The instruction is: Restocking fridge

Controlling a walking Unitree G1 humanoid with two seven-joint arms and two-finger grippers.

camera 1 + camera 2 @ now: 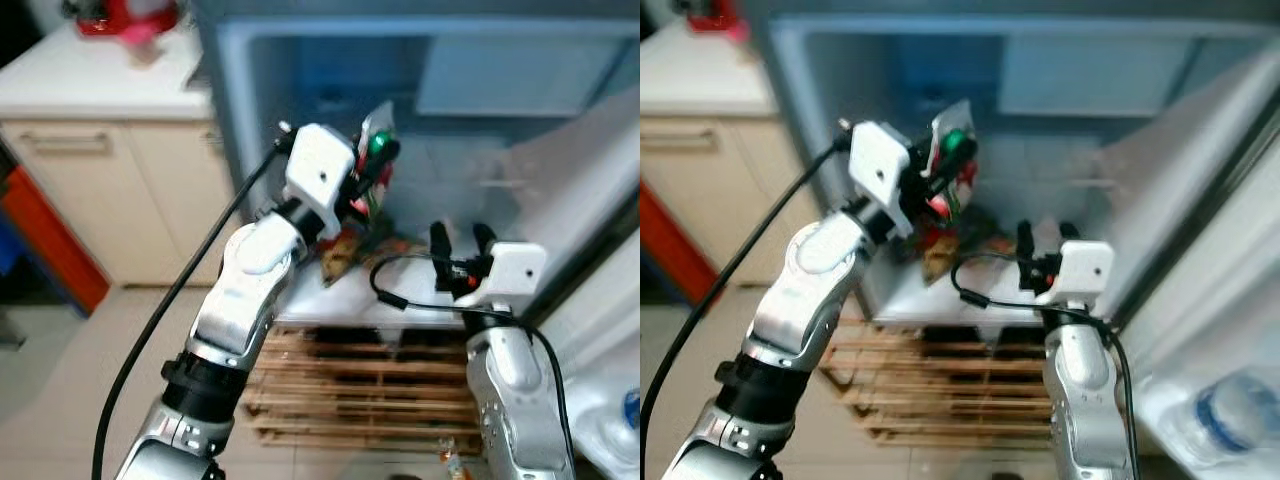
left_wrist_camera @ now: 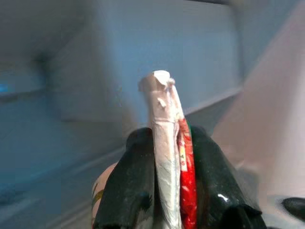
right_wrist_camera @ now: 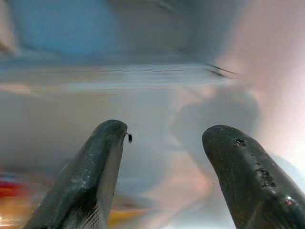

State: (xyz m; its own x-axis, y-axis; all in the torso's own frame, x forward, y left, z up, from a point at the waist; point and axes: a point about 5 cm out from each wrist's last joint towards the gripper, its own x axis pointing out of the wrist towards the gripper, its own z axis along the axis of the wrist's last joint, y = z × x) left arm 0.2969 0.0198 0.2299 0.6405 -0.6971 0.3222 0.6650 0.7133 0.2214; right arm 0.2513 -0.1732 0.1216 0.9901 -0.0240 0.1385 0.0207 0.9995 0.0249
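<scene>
inside the open fridge [image 1: 300,60], the left gripper [image 1: 378,165] is clamped on a red and white packet [image 2: 167,157] above the shelf [image 1: 420,300], while the right gripper [image 1: 460,238] hovers nearby with fingers apart.

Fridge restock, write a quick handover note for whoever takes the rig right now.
Left gripper: shut on a red and white packet, held inside the open fridge above its shelf.
Right gripper: open, empty, over the same shelf.
Done: some packets already lie on the shelf.
Left: set the packet down, release, then fetch more.
</scene>
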